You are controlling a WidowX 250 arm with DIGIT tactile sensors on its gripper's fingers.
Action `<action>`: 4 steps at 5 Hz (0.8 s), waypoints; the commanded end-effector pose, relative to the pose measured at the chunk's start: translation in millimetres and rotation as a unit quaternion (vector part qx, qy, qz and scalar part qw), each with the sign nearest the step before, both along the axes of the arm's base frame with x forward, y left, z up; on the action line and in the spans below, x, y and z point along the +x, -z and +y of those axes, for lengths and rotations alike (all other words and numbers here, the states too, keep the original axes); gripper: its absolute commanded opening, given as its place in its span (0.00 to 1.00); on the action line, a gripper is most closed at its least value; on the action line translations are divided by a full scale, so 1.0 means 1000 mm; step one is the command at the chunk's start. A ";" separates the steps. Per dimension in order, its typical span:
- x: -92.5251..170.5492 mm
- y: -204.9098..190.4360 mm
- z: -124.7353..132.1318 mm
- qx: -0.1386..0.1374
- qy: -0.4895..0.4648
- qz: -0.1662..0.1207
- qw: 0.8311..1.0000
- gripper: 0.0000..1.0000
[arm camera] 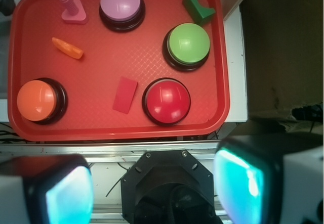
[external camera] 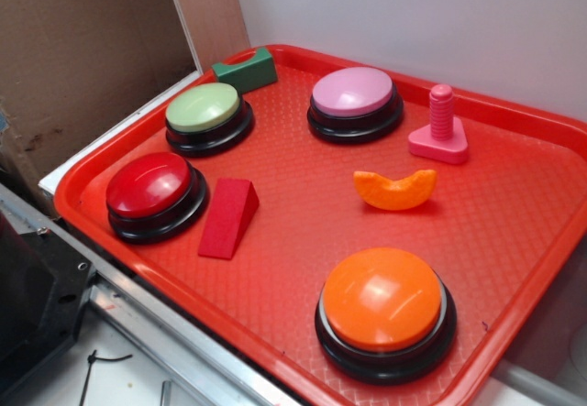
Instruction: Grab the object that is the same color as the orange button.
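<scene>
My hand point(arm camera: 152, 193) hung high above the red tray point(arm camera: 212, 107), its two fingers point(arm camera: 248, 181) spread wide apart at the bottom edge of the wrist view and pinching nothing. The small orange crescent block point(external camera: 395, 189) lay free on the tray floor, between the orange button point(external camera: 385, 298) and the pink bolt point(external camera: 440, 124), nearer to the bolt and touching neither. The orange button, a glossy dome on a black base with a silver rim, sat at the tray's near edge in the exterior view. The pink button point(external camera: 354, 93) stood beside the bolt toward the far rim, and the green button point(external camera: 204, 108) sat further along that side, with a dark green notched block point(external camera: 246, 70) tucked into the far corner just beyond it. The red button point(external camera: 149, 186) occupied the left end, a red wedge block point(external camera: 227, 216) lying just beside it. From the wrist camera the whole tray appeared well ahead of my fingers, with the crescent point(arm camera: 68, 48) near its upper left part and the arm's black base point(arm camera: 169, 181) showing between the fingers, resting on a pale worktop point(arm camera: 235, 72).
</scene>
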State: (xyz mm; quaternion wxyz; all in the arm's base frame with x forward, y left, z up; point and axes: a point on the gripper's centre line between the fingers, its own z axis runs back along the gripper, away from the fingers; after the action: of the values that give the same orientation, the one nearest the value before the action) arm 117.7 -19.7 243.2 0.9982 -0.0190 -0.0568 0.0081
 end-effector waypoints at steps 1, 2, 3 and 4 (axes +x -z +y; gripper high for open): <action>0.000 0.000 0.000 0.000 0.000 0.000 1.000 1.00; 0.037 0.003 -0.031 0.021 0.109 0.020 0.994 1.00; 0.047 0.007 -0.080 0.018 0.198 0.024 0.980 1.00; 0.043 0.011 -0.132 0.023 0.303 0.027 0.952 1.00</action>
State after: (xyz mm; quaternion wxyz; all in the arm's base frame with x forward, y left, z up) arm 165.2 -146.7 218.6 0.9559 -0.0023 0.0061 -0.2935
